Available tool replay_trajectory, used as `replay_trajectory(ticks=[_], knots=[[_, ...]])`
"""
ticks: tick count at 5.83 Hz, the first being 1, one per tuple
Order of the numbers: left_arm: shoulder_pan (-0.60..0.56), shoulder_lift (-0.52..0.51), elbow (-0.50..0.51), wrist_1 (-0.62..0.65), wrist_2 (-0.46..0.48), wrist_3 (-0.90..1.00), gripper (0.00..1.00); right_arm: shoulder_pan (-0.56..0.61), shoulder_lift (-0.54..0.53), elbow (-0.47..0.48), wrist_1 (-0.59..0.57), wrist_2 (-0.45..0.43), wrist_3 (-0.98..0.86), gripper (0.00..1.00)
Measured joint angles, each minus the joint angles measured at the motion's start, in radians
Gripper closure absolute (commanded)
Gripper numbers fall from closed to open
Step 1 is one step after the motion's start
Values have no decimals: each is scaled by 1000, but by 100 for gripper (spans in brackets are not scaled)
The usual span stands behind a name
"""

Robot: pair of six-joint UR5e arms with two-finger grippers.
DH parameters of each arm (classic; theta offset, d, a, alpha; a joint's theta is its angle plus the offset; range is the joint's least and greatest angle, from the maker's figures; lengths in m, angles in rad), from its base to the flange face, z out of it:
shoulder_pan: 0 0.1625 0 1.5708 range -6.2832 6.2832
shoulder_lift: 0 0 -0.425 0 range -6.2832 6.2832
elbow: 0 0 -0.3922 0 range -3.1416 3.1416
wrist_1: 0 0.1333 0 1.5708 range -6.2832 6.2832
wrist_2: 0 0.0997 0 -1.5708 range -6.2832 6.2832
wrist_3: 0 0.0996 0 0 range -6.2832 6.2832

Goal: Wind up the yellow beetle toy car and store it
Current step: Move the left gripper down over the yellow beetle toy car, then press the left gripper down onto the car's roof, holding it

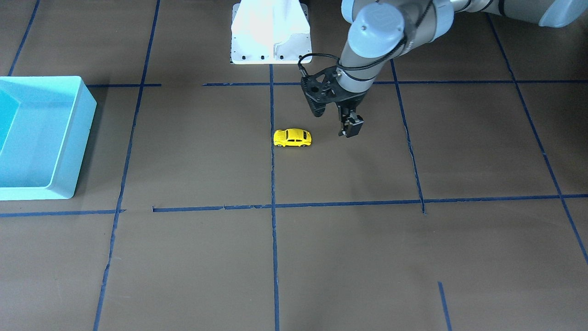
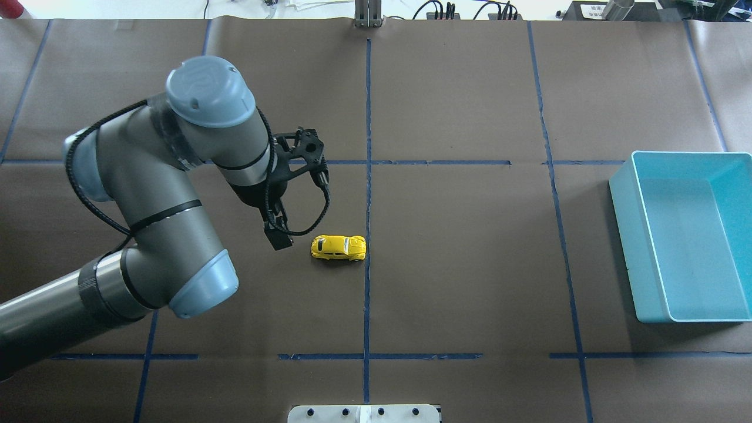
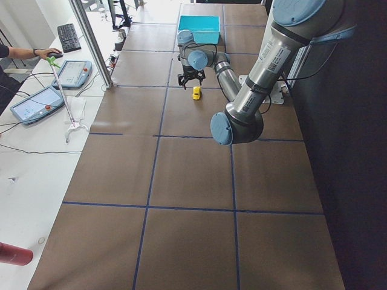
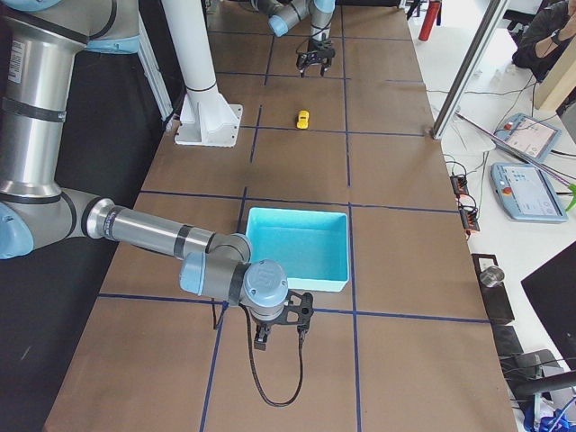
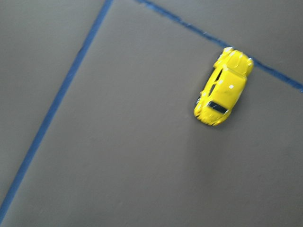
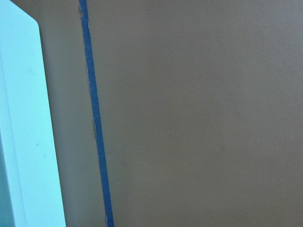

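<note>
Looming largest in the overhead view is the grey elbow of the left arm, bent over the brown table (image 2: 470, 264). Its wrist points down and ends in the left gripper (image 2: 280, 241). The fingers look wide open with nothing between them. They hang just beside one end of the yellow beetle toy car (image 2: 339, 247), on the side toward the robot's left and clear of the car. The car stands on its wheels near the middle of the table, and its other end is right against the centre blue tape line (image 2: 368, 294). In the left wrist view the car sits off toward the upper right, so the gripper is not yet over it. The turquoise bin (image 2: 643, 252) lies well apart, out at the robot's right. The right gripper (image 4: 261, 340) waits low beside the bin, and it is wide open. The step in hand appears to be the approach to the first grasp, since the car is untouched and nothing suggests it has been wound. The next move likely calls for keeping the fingers spread and sliding sideways until the car is centred beneath them. The jaws would then turn to span the narrow body and come down to pinch it. After that the wheels could be dragged along the table to wind them.
</note>
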Motion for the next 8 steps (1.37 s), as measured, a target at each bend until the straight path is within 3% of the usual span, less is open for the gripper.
replay_trajectory(ticks=[3,8], knots=[[84,-51,37,0,148,147,0,5,-1,1,0,0,0,0],[144,-172,204,6,197,160,0,10,-1,7,0,0,0,0]])
